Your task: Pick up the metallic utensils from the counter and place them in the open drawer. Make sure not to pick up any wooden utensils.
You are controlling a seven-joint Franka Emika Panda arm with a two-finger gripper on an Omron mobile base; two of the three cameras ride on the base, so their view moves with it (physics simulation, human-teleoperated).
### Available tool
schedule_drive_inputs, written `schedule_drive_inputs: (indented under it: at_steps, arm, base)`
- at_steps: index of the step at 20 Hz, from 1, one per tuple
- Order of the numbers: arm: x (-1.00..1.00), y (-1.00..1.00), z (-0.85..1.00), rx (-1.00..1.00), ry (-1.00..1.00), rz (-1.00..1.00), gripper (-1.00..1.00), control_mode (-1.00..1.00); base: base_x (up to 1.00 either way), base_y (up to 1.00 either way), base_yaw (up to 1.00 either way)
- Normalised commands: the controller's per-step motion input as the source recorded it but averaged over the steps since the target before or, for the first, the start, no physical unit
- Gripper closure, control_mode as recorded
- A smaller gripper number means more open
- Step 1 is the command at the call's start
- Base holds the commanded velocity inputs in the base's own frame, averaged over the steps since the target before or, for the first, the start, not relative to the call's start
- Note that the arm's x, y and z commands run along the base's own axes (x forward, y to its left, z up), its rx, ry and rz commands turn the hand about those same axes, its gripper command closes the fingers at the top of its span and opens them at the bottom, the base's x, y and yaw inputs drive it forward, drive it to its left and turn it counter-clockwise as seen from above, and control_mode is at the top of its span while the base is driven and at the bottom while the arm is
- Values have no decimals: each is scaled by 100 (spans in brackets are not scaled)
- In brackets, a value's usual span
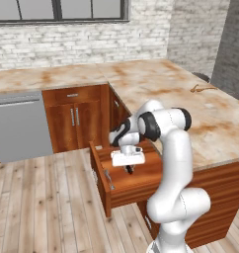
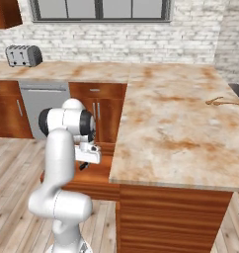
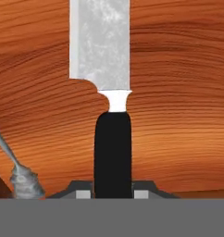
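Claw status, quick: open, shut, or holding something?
Claw: shut on the knife, gripping its black handle, over the open drawer.

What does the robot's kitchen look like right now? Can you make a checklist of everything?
Surface: beige marbled counter, over reddish-brown cabinets.
Job's things: black-handled knife held over the floor of the open drawer; a grey metal utensil already lies in the drawer; a tan wooden utensil stays at the counter's far end.
Clutter: nothing seen.
Grippers: gripper shut on the knife's handle, above the drawer.
Cables: nothing seen.
Surroundings: toaster on the back counter, dishwasher, white brick wall, window, plank floor.
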Motion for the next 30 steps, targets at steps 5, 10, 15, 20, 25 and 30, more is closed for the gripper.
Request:
schedule_drive_inputs:
  at_steps: [5,10,15,20,25,30]
  arm:
    - [12,0,-53,-2,0,0,100,-100]
    - [11,0,2,0,0,0,100,-100]
    - [0,0,4,0,0,1,100,-100]
    - [0,0,0,0,0,0,-100,-100]
    - [0,0,23,0,1,0,-100,-100]
    - [-7,0,73,1,1,0,-100,-100]
  base:
    - [0,0,0]
    - [0,0,0]
    - [0,0,0]
    - [0,0,0]
    - [0,0,0]
    - [0,0,0]
